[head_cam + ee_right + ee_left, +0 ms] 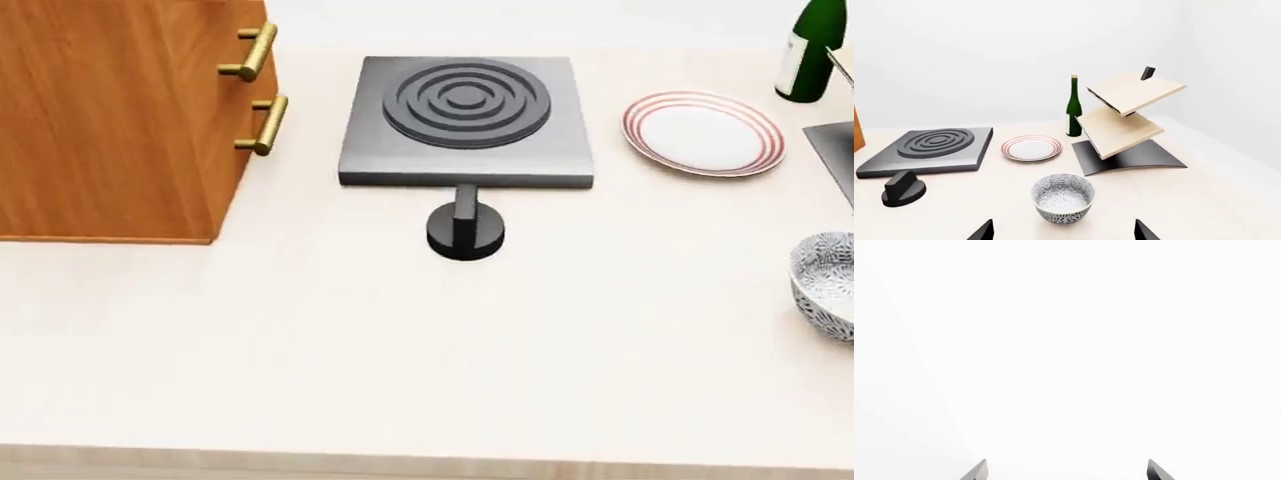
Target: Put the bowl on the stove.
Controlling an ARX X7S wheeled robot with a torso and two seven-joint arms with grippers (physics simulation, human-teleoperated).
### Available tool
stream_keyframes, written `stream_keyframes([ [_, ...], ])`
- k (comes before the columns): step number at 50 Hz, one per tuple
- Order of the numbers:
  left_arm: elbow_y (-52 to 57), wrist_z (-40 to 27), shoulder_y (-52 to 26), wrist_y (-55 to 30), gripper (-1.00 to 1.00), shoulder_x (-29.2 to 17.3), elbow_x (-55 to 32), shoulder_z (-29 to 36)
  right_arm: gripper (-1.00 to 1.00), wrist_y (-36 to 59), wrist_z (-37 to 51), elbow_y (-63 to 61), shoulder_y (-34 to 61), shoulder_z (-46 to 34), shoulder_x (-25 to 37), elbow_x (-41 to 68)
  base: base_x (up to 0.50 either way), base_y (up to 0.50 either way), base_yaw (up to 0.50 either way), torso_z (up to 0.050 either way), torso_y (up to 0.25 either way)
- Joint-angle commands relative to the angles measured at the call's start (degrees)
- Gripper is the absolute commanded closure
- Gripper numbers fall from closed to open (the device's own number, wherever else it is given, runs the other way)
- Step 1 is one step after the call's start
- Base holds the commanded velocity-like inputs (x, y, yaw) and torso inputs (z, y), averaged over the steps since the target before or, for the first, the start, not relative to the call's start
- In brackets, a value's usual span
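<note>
The speckled bowl [1062, 197] stands upright on the pale counter, cut off by the head view's right edge [827, 283]. The dark-grey stove [465, 120] with raised rings lies at the back middle, its round black knob [465, 230] just in front; both also show in the right wrist view, stove [931, 150] and knob [903, 189]. My right gripper [1062, 234] is open, its two tips wide apart a short way before the bowl, nothing between them. My left gripper [1067, 471] is open too, facing blank white. Neither gripper shows in the head view.
A wooden drawer cabinet [120, 120] with brass handles stands at the back left. A white plate with red rings [702, 132] lies right of the stove, a green bottle [810, 50] behind it. A tilted two-tier wooden rack [1127, 120] on a black base stands beyond the bowl.
</note>
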Motion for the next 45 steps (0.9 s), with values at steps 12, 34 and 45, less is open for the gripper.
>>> stream_keyframes([
  [12, -0.8, -0.7, 0.6, 1.3, -1.0, -0.1, 2.8, -0.8, -1.0, -0.4, 0.9, -0.2, 0.5, 0.0, -1.1, -3.2, 0.0, 0.11, 0.0, 0.0, 0.0],
  [34, -1.0, -2.0, 0.4, 1.8, -1.0, -1.2, 3.1, 0.0, -1.0, -1.6, -0.4, -0.1, 0.4, 1.0, -1.8, -2.6, 0.1, 0.0, 0.0, 0.0, 0.0],
  [45, -1.2, -2.4, 0.5, 2.1, -1.0, -1.6, 3.2, 0.4, -1.0, -2.1, -0.6, 0.2, -0.5, 0.6, -1.9, -3.7, 0.5, 0.0, 0.0, 0.0, 0.0],
])
